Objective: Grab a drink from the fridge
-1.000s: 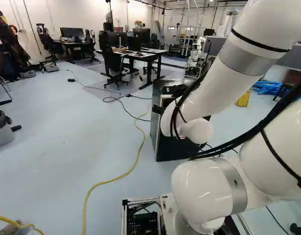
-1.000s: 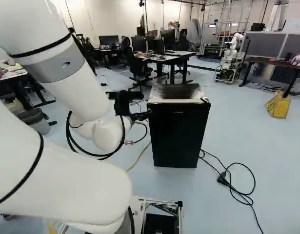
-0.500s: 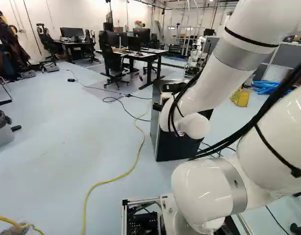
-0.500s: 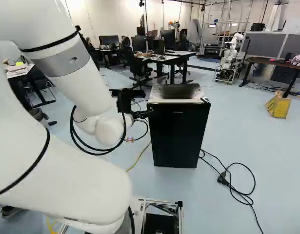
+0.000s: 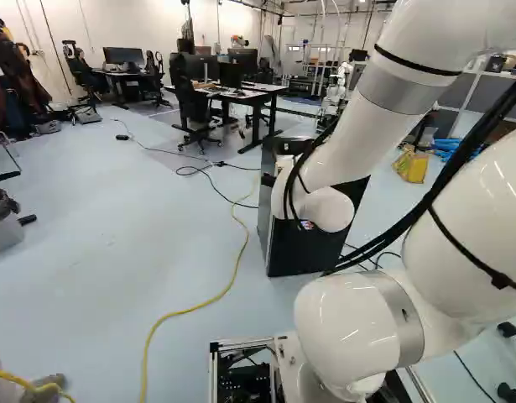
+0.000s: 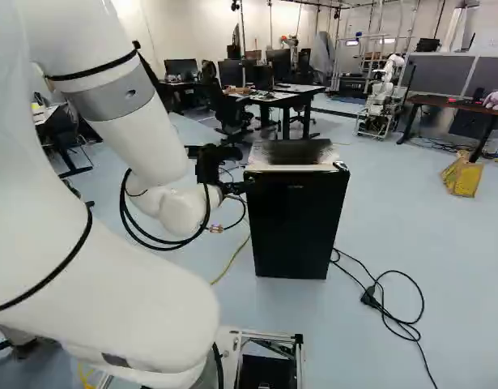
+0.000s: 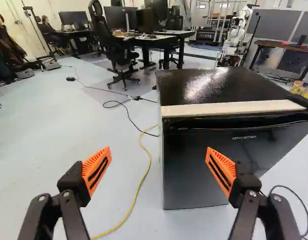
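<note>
Shifting a little since the earlier frames, the jointed white arm [image 6: 139,134] is reaching ahead, its wrist end sitting slightly farther left in the left base view and slightly farther right in the right base view, while the base is keeping its place. Beyond it, a black-framed desk with a pale top [image 6: 273,96] is holding dark monitors, and a black wheeled office chair [image 7: 115,50] is standing beside it. Another robot [image 6: 384,89], white and mounted on a metal frame, is standing farther back. Nearer, a boxy black fridge [image 6: 297,223] with a pale strip along its top front edge is resting on the floor ahead of the arm, its door staying shut. At the right of the right base view, a yellow bag [image 6: 461,176] is lying on the floor. Close to the fridge, the black two-fingered gripper [image 6: 212,164] with orange pads [image 7: 96,169] is holding its fingers wide apart, gripping nothing. Lower down, a thin yellow cable [image 5: 216,299] is running along the floor toward the fridge.
</note>
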You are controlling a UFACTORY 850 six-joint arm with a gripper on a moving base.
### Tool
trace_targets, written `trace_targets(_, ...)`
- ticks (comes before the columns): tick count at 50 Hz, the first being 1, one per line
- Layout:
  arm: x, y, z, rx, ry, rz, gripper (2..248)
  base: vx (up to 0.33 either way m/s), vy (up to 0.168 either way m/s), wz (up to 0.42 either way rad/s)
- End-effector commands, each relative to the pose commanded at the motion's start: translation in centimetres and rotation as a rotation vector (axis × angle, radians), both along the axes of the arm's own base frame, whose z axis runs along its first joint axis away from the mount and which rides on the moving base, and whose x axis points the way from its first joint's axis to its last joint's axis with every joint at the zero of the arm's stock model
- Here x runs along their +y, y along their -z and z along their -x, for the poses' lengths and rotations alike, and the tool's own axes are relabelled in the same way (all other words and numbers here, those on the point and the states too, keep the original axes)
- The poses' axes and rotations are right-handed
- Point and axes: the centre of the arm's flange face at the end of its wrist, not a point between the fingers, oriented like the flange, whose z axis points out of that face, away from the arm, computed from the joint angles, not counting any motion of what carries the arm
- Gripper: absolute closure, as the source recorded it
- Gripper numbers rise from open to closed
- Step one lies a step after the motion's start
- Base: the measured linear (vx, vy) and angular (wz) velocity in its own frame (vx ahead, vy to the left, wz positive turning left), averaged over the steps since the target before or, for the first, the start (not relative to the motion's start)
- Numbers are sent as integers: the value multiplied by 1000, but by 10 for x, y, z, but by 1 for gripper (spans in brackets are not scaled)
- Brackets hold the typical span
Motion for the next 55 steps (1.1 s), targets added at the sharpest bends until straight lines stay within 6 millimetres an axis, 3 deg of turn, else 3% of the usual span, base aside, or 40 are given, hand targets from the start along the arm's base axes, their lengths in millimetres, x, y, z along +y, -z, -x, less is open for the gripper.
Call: trace_targets(55, 8, 3, -48, 5, 127, -60, 3, 0, 0, 0)
